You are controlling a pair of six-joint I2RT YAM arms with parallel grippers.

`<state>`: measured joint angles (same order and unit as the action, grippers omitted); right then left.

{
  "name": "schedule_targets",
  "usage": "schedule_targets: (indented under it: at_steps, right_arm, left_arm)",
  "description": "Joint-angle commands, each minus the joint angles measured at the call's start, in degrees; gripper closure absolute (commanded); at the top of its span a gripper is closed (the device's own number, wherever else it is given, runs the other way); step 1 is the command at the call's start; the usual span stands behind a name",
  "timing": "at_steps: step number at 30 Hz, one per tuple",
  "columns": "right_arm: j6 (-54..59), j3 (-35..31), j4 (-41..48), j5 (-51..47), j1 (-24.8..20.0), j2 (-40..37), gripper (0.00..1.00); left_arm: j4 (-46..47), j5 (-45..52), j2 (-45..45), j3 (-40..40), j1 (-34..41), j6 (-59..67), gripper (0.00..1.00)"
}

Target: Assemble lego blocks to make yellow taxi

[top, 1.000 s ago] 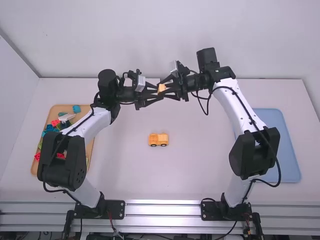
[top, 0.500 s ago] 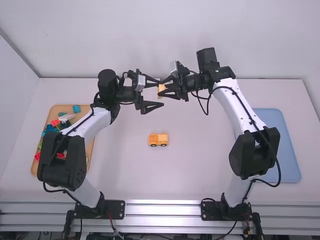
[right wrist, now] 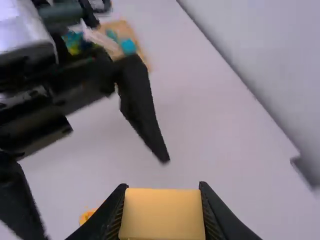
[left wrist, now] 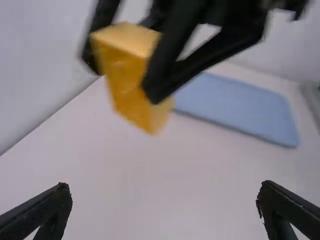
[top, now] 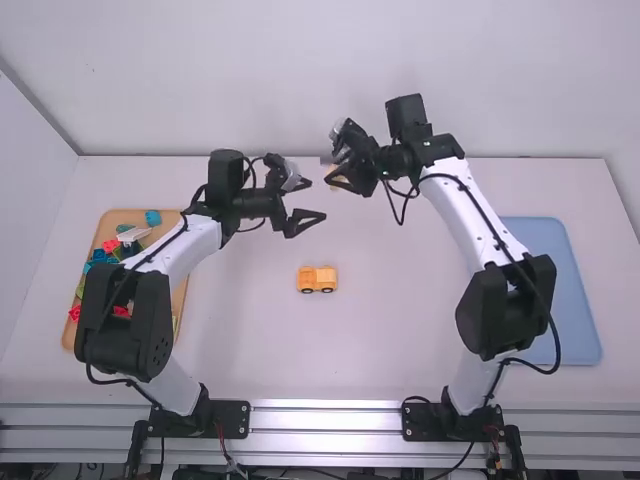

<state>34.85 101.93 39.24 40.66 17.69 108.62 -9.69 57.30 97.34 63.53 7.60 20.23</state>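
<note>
While in R gripper (top: 332, 172), prob. blk (right wrist: 162, 214)

smooth plastic yellow block (right wrist: 162, 215), matt blue tray (top: 578, 310), metal rail (top: 325, 419), perhaps wooden tray (top: 120, 216)

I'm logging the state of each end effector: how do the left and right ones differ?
The left end effector is spread open with nothing between its fingers, while the right end effector is closed on a yellow block. The left one is on the side nearer the tan tray, the right one on the side nearer the blue tray. Both are black and two-fingered.
</note>
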Motion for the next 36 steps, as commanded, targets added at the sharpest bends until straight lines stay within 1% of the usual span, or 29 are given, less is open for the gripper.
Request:
schedule_targets:
  at_steps: [1, 4, 5, 8, 11, 14, 18, 19, 21, 24, 25, 27, 28, 29, 30, 32, 34, 36]
  right_arm:
    - [-3.56, 0.42, 1.84, -13.05, 1.64, -0.96, 0.9]
    - [-3.65, 0.42, 3.82, -16.68, 3.45, 2.4, 0.9]
    - [-3.65, 0.42, 3.89, -16.81, 3.54, 2.62, 0.89]
    - [-3.63, 0.42, 4.83, -18.25, 4.92, 6.45, 0.89]
    - [-3.54, 0.42, 3.85, -18.01, 6.54, 10.8, 0.89]
    - [-3.52, 0.42, 2.82, -18.05, 8.0, 12.61, 0.89]
    - [-3.13, 0.63, 2.36, -20.02, 11.34, 13.75, 0.85]
    - [-3.17, 0.63, 1.9, -22.29, 12.72, 14.16, 0.84]
    - [-3.15, 0.63, 1.64, -23.96, 13.84, 14.43, 0.84]
    - [-1.75, 0.63, 1.79, -24.04, 16.72, 15.06, 0.85]
    - [-1.55, 0.66, 1.77, -24.04, 17.0, 15.1, 0.85]
    - [-1.6, 0.94, 1.44, -24.02, 17.84, 15.41, 0.85]
    - [-1.6, 1.31, 1.7, -24.02, 18.21, 15.58, 0.85]
    - [-1.57, 1.46, 1.77, -24.02, 18.4, 15.58, 0.85]
    - [-0.94, 1.68, 2.23, -24.04, 19.26, 15.72, 0.86]
    - [0.59, 1.64, 2.93, -24.3, 21.14, 15.72, 0.86]
    - [1.44, 1.6, 3.45, -24.65, 21.97, 15.85, 0.86]
    - [1.79, 1.62, 4.59, -28.46, 24.98, 16.65, 0.86]
  left_arm:
    - [1.29, -12.37, 0.26, 0.17, -1.11, 3.63, 0.01]
    - [3.34, -16.24, -0.48, 0.15, -3.45, 3.58, 0.01]
    - [3.48, -16.24, -0.55, 0.17, -3.63, 3.58, 0.01]
    - [5.25, -16.2, -1.6, 0.15, -6.69, 3.61, 0.01]
    - [7.54, -16.26, -3.13, 0.15, -12.04, 3.65, 0.01]
    - [9.14, -16.52, -4.28, 0.15, -15.17, 3.69, 0.01]
    - [9.73, -22.82, -7.34, -1.38, -18.64, 3.17, 0.01]
    - [7.78, -25.03, -9.38, -3.54, -19.41, 3.15, 0.01]
    - [5.11, -26.14, -11.39, -5.95, -19.93, 2.1, 0.01]
    - [-6.69, -31.82, -19.61, -16.35, -21.73, -3.15, 0.01]
    - [-8.17, -32.61, -20.81, -17.86, -22.03, -3.72, 0.01]
    - [-13.03, -34.8, -26.03, -23.47, -23.47, -5.97, 0.01]
    - [-14.45, -35.52, -28.28, -25.62, -24.15, -6.69, 0.01]
    - [-14.73, -35.74, -28.83, -26.14, -24.33, -6.93, 0.01]
    - [-16.41, -37.07, -32.65, -29.51, -25.38, -7.8, 0.01]
    - [-17.42, -39.76, -37.33, -33.16, -26.12, -8.9, 0.01]
    - [-17.35, -40.61, -38.93, -34.16, -26.21, -8.87, 0.02]
    - [-16.68, -41.88, -43.67, -36.74, -26.23, -8.85, 0.01]
